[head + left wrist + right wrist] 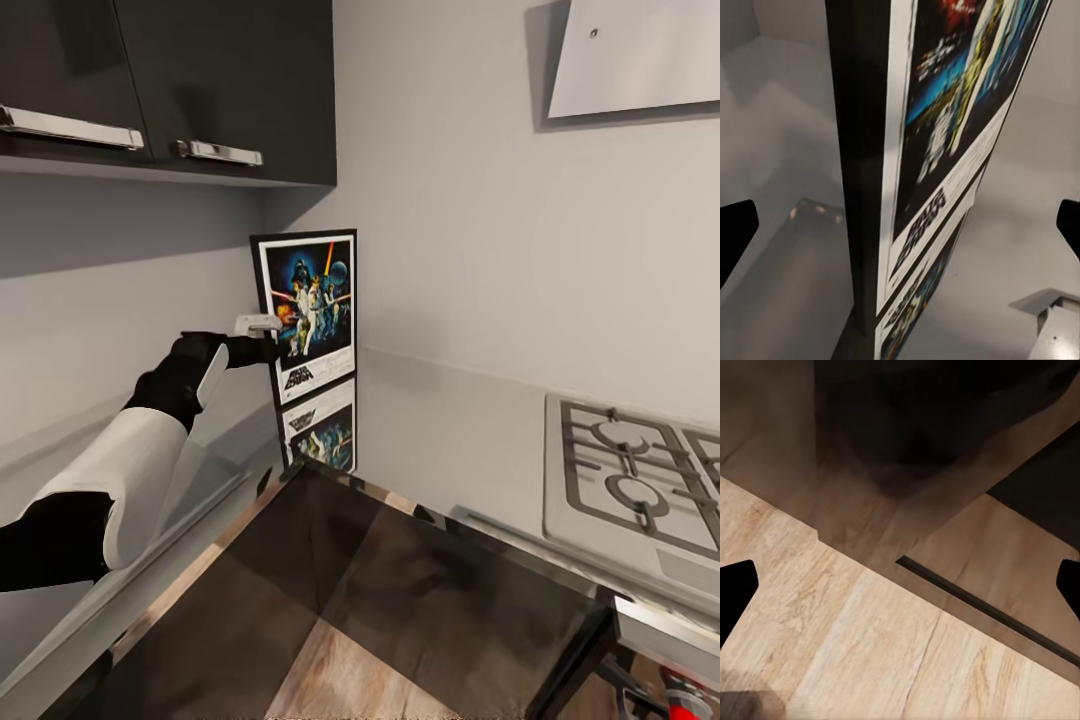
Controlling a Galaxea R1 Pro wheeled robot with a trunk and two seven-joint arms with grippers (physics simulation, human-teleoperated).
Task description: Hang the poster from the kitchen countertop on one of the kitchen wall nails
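Note:
The poster (308, 315) stands upright in the corner of the kitchen countertop (450, 440), against the wall, and its reflection shows in the glossy top below it. My left gripper (266, 335) is at the poster's left edge, about halfway up. In the left wrist view the poster (937, 150) appears edge-on and close, with its black frame edge between the two fingertips. The left gripper (900, 229) is open, fingers wide apart. My right gripper (900, 589) is open with nothing between its fingers, over wooden floor (870, 645) beside a dark cabinet front.
Dark upper cabinets (200, 80) with metal handles hang just above and left of the poster. A gas hob (630, 480) sits in the worktop at right, under a range hood (640, 55). The worktop's metal front edge (520, 535) runs across below.

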